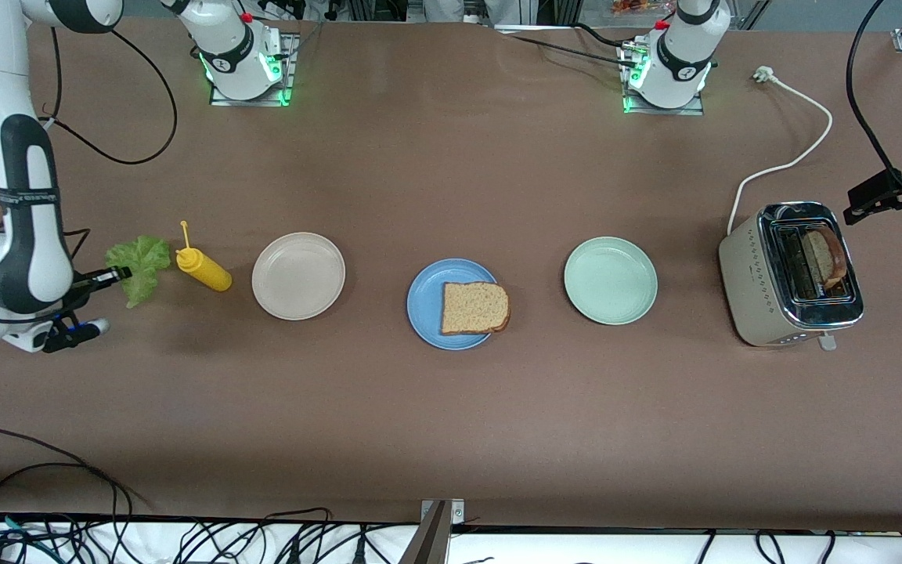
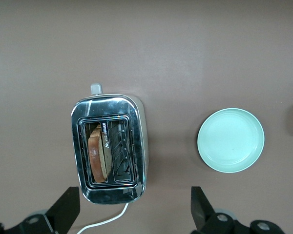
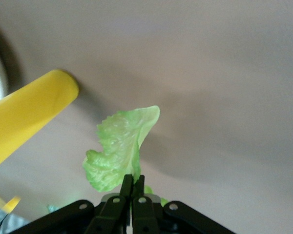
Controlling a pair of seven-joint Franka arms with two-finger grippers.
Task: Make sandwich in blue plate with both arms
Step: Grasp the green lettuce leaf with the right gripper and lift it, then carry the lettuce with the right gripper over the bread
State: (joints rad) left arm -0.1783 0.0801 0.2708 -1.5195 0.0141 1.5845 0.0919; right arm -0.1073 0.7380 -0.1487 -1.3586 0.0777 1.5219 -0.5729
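Sitting nearest the front camera on the brown table [image 1: 451, 407] is the blue plate [image 1: 424, 301], roughly mid-table, with one slice of brown bread [image 1: 475, 307] lying flat on it, the slice's outer edge hanging a bit over the rim on the side toward the left arm's end. No lettuce on it so far, so the sandwich is just this one slice.

Flanking it, a touch farther from the camera: a cream-white plate [image 1: 298, 276] toward the right arm's end and a pale green plate [image 1: 611, 280] toward the left arm's end, both bare. A toaster [image 1: 788, 274] stands at the left arm's end with a second bread slice [image 1: 823, 258] upright in one slot.

At the right arm's end a yellow squeeze bottle [image 1: 204, 269] stands upright, and just beside it the right gripper [image 1: 110, 275] has its jaws pinched tight on a ruffled lettuce leaf [image 1: 140, 265], lifted off the table.

Left gripper [image 1: 885, 196] hangs above the toaster, jaws spread wide, holding nothing.
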